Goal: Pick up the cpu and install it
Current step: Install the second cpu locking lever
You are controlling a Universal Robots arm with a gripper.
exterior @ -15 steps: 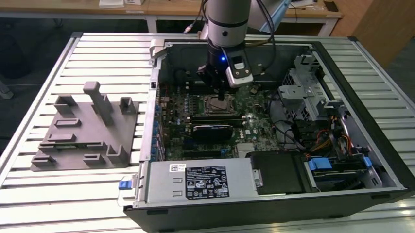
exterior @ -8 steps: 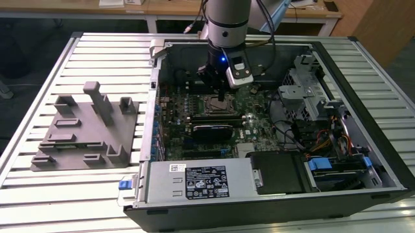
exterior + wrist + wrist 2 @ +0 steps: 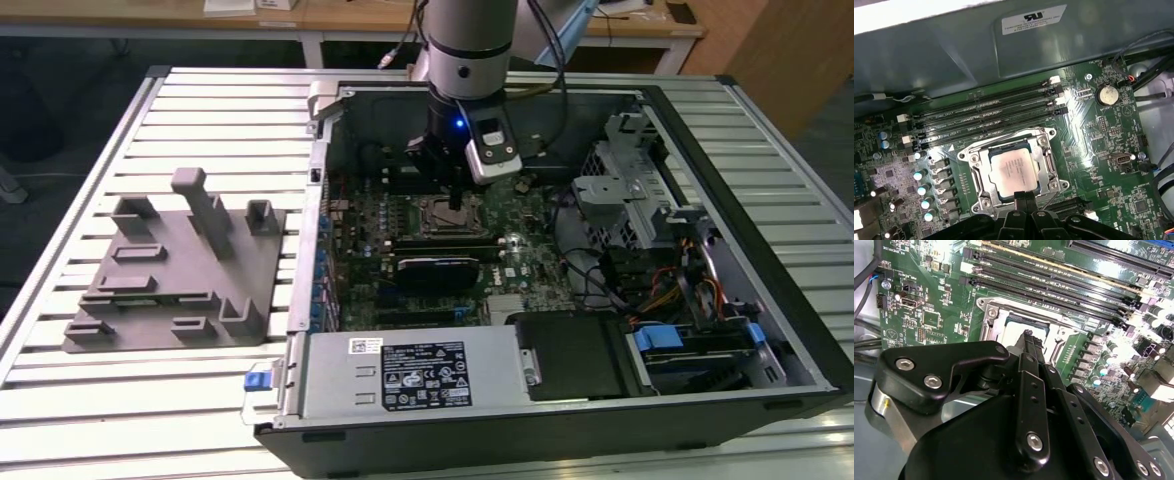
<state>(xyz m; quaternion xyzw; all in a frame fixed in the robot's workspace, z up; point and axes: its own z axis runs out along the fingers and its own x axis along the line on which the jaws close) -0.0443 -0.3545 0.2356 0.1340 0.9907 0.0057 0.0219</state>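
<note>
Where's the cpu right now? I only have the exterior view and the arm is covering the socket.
Observer: In the first wrist view the cpu lies flat inside the socket frame, silver top up.
Operator: Gripper on it?
Observer: In the second wrist view the gripper has its tip over one edge of the cpu. I can't tell whether it touches.
Operator: Anything in the memory slots?
Observer: In the first wrist view the memory slots beside the socket frame look empty.

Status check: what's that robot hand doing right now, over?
Hand low over motherboard socket. Cpu sitting in socket frame. Nothing blocking.
</note>
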